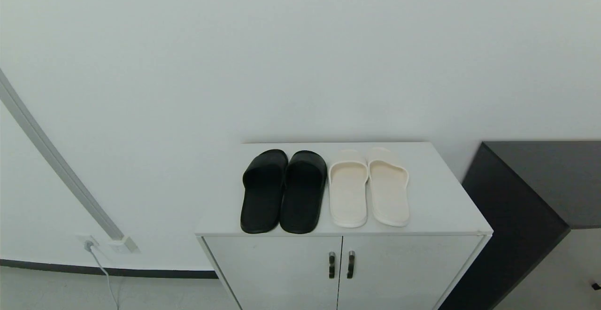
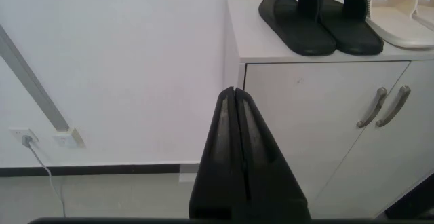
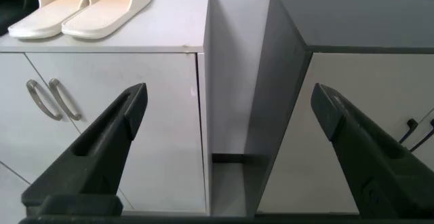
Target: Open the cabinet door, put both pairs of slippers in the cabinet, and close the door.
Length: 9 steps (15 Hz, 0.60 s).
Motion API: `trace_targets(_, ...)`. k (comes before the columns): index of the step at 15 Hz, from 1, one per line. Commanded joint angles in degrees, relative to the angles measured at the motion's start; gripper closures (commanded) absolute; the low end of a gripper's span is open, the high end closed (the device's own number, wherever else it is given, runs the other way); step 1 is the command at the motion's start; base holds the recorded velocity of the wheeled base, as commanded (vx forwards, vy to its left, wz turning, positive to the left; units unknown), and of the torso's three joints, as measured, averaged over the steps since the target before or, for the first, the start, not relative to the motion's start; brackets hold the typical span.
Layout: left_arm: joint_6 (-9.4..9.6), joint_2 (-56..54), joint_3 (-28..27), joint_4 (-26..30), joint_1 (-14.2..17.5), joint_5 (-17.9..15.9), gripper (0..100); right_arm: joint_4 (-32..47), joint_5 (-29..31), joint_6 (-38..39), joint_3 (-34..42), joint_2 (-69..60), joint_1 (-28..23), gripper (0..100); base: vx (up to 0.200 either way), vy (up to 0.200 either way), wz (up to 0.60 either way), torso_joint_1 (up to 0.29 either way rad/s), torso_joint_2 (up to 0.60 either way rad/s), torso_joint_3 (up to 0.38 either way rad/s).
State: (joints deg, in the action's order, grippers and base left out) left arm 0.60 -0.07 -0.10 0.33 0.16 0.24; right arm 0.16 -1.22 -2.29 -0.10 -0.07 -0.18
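The white cabinet (image 1: 441,206) sits at lower centre of the head view, both doors shut, handles (image 1: 332,264) side by side; on its top the black slippers (image 1: 283,191) lie just left of the cream slippers (image 1: 369,188); a dark cabinet (image 1: 516,206) stands at right; the left gripper (image 2: 234,94) has its fingers pressed together; the right gripper (image 3: 229,95) has its fingers wide apart.

1. You're in a plain indoor room — bare white wall (image 1: 300,56), dark skirting (image 1: 141,272) along the floor (image 1: 47,293).
2. The white cabinet (image 1: 446,197) carrying black slippers (image 1: 283,191) and cream slippers (image 1: 368,188) reads like a home entryway.
3. Note the wall socket (image 1: 87,243) and slanted cable duct (image 1: 51,157) — utilitarian fittings.
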Motion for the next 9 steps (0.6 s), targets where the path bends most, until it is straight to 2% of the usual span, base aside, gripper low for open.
trace_targets(1,0.02,0.1,0.0,0.0,0.0,0.0,100,-0.1,0.0,0.1,0.1,0.1,0.0,0,0.000,0.000,0.00,0.000,0.00,0.000)
trace_targets(5,0.11,0.1,0.0,0.0,0.0,-0.2,100,-0.1,0.3,-0.2,-0.2,1.7,-0.4,0,0.000,0.000,0.00,0.000,0.00,0.000)
trace_targets(6,0.11,0.1,0.0,0.0,0.0,-0.2,100,-0.6,0.3,1.0,-5.2,4.7,-0.3,0,0.000,0.000,0.00,0.000,0.00,0.000)
trace_targets(7,0.11,0.1,0.0,0.0,0.0,-0.1,100,0.7,0.2,6.0,-16.3,10.8,0.0,0,0.000,0.000,0.00,0.000,0.00,0.000)
trace_targets(8,0.11,0.1,0.0,0.0,0.0,-0.1,100,3.1,-2.0,6.2,-19.6,16.4,0.2,0,0.000,0.000,0.00,0.000,0.00,0.000)
trace_targets(9,0.11,0.1,0.0,0.0,0.0,-0.1,100,3.7,-4.3,4.5,-19.4,19.2,0.2,0,0.000,0.000,0.00,0.000,0.00,0.000)
